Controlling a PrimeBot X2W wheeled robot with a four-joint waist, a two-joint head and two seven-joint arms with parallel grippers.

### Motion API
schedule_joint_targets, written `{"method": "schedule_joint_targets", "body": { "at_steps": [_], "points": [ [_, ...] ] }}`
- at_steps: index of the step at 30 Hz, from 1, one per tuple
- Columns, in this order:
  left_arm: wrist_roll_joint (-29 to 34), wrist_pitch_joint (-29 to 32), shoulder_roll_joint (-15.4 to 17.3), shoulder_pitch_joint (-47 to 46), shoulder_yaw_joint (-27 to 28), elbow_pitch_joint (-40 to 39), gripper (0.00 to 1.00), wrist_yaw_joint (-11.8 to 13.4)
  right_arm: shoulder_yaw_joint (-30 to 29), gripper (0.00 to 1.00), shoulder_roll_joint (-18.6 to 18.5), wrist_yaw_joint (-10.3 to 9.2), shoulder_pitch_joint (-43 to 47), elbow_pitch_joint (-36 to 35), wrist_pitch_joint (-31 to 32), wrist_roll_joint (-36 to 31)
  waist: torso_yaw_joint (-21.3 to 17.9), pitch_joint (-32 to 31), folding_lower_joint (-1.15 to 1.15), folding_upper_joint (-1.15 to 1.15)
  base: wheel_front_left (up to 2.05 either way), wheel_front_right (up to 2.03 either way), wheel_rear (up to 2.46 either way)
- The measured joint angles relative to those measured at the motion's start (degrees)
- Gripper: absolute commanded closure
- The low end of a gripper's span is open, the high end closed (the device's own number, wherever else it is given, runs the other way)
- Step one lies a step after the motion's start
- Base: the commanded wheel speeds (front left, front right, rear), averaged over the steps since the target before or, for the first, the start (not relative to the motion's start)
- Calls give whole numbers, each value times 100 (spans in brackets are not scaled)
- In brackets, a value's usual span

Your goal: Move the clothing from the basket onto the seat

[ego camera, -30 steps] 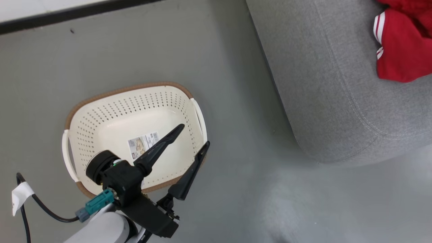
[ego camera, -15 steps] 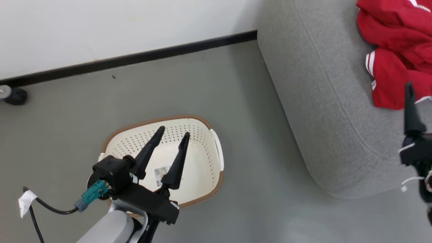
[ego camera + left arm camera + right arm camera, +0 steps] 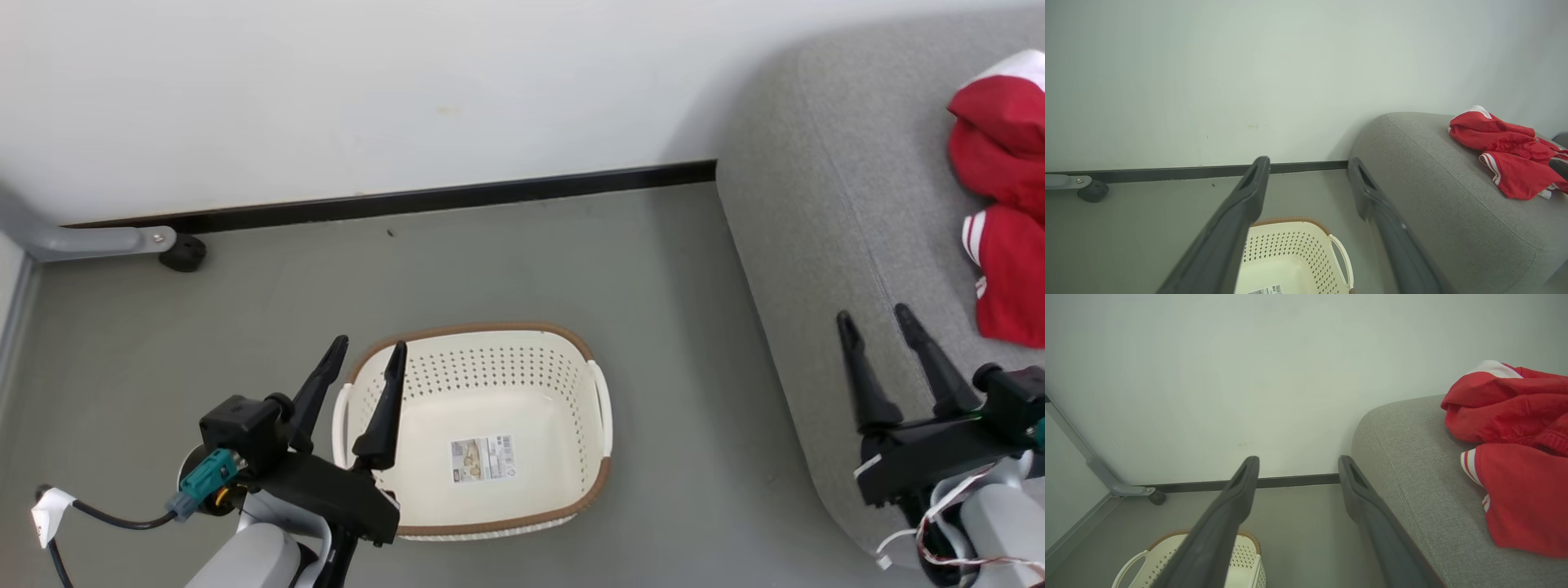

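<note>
Red clothing (image 3: pixel 1011 273) with white stripes lies crumpled on the grey seat (image 3: pixel 816 269); I see my left pincer (image 3: pixel 369 345) and right pincer (image 3: pixel 871 313) both spread.

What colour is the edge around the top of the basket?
Brown, with a woven look, on the cream basket; its rim shows best in the head view.

paper label (image 3: pixel 483 458) in basket (image 3: pixel 490 364) (barcode visible), print unreadable
</note>
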Motion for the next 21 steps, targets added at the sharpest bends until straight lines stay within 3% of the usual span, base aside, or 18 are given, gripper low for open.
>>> {"method": "schedule_joint_targets", "body": {
  "at_steps": [9,21],
  "points": [
    [368,0,26,157,290,436,0,44,304,0,387,-5,127,5,0,-363,299,-325,1,0,0,0,0],
    [733,-1,-44,370,832,1132,0,44,370,0,744,-109,557,236,1,-528,331,-548,1,1,0,0,0]
  ]
}}
